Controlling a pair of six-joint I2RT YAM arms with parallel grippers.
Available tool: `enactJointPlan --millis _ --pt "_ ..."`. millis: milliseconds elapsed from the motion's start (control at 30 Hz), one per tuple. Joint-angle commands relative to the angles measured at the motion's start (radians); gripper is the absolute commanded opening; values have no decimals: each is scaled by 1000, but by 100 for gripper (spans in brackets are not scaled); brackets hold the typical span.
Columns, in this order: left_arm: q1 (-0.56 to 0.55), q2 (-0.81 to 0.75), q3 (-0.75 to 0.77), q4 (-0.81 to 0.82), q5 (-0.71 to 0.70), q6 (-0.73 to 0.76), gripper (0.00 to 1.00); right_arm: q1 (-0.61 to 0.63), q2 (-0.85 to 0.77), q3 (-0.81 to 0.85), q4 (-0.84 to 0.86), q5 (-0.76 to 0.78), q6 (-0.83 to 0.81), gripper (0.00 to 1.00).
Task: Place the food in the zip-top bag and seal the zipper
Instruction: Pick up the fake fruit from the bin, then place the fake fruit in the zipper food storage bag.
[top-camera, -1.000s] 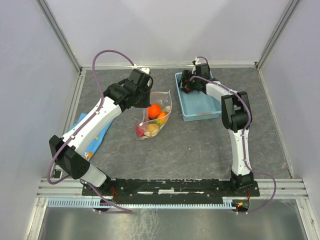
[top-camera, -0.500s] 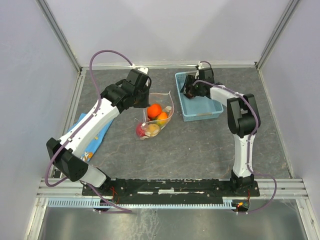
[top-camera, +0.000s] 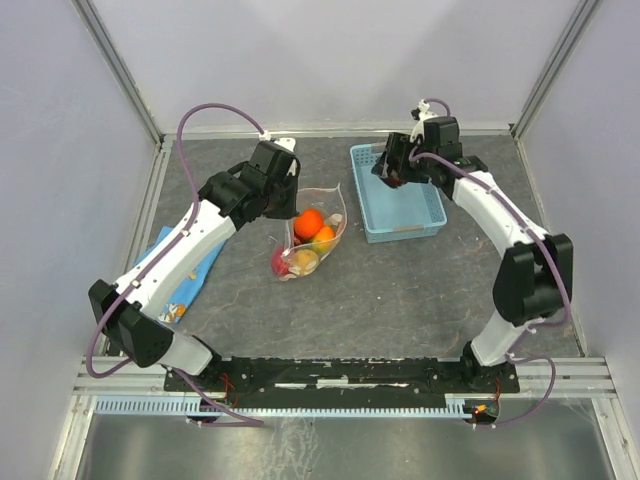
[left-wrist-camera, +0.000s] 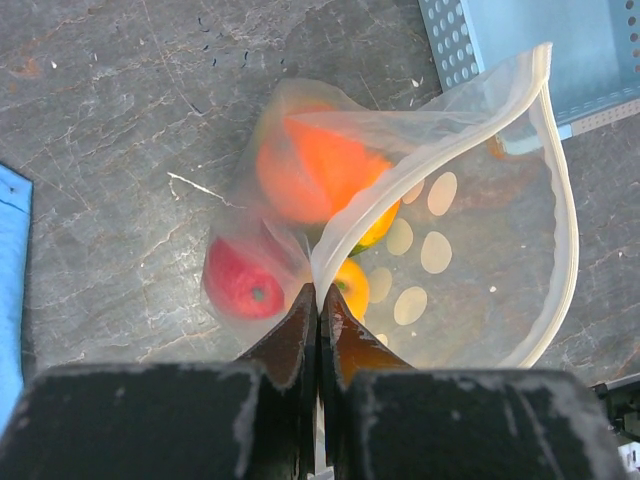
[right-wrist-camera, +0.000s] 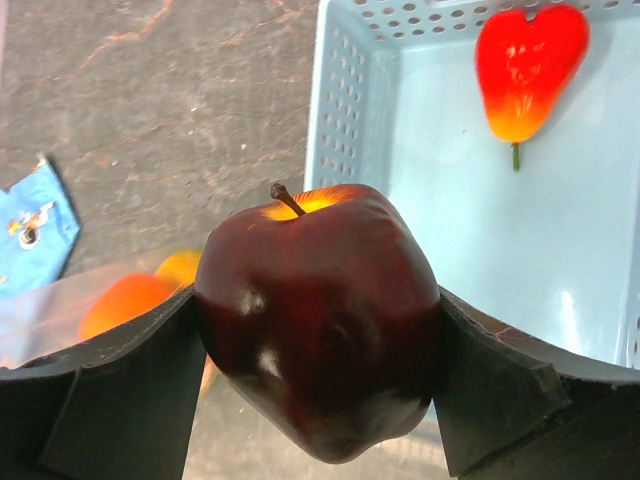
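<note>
Left arm reaches long across the table (top-camera: 400, 290), elbow bent, wrist tipped down. The left gripper (left-wrist-camera: 318, 312) is pinched tight on the zipper (left-wrist-camera: 563, 235) where the bag (left-wrist-camera: 470, 270) opens, and the mouth balloons wide off to the right of those fingers. Inside, just ahead of the fingertips, are an orange fruit (left-wrist-camera: 315, 175), a red one (left-wrist-camera: 243, 290) and something yellow (left-wrist-camera: 352, 282) — blurred by the plastic, hard to name.

Right arm is flung out, forearm angled up and in. The right gripper (top-camera: 392, 172) hangs over the basket (right-wrist-camera: 340, 110) by its left wall, fingers spread wide and clamped on a dark apple (right-wrist-camera: 318, 320), stem pointing away. Beyond the fingers, to the right, a red-and-orange heart-shaped fruit lies in the basket.
</note>
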Motion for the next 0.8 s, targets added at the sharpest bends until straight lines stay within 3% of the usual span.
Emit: enactJointPlan --millis 0,333,633,767 --pt "3 -53 -23 77 37 51 3 32 -143 -16 -127 -44 31 62" --pt "2 -55 -34 106 69 78 3 228 -348 5 -248 2 75 62" --pt "2 -66 -39 112 101 98 3 372 -331 74 -273 -8 140 62" --pt "2 -79 -62 135 130 95 3 406 -300 58 -198 -50 166 62"
